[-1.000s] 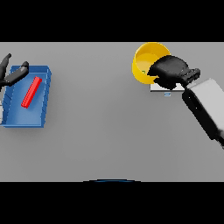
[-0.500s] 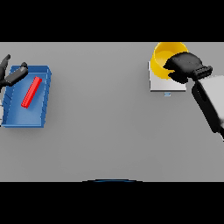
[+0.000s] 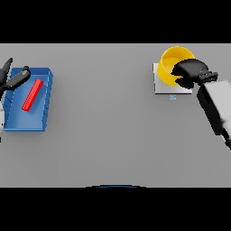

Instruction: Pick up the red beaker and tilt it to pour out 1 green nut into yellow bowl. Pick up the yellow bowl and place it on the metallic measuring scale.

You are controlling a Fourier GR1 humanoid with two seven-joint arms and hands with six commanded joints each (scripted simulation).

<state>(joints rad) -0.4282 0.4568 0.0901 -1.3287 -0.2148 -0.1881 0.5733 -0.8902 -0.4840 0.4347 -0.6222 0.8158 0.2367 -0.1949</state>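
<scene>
The yellow bowl (image 3: 173, 63) is over the metallic measuring scale (image 3: 164, 85) at the far right, tilted a little toward me. My right hand (image 3: 191, 71) is shut on the bowl's right rim and hides that side. I cannot tell if the bowl rests on the scale or hangs just above it. The red beaker (image 3: 32, 94) lies on its side in the blue tray (image 3: 40, 113) at the far left. My left hand (image 3: 13, 79) shows at the tray's far left corner with fingers spread, open. No green nut is visible.
The scale has a small blue mark (image 3: 173, 97) on its near edge. My right forearm (image 3: 216, 106) crosses the table's right side.
My right hand has carried the yellow bowl to the right, from left of the scale to above it. The left hand and beaker have stayed still.
</scene>
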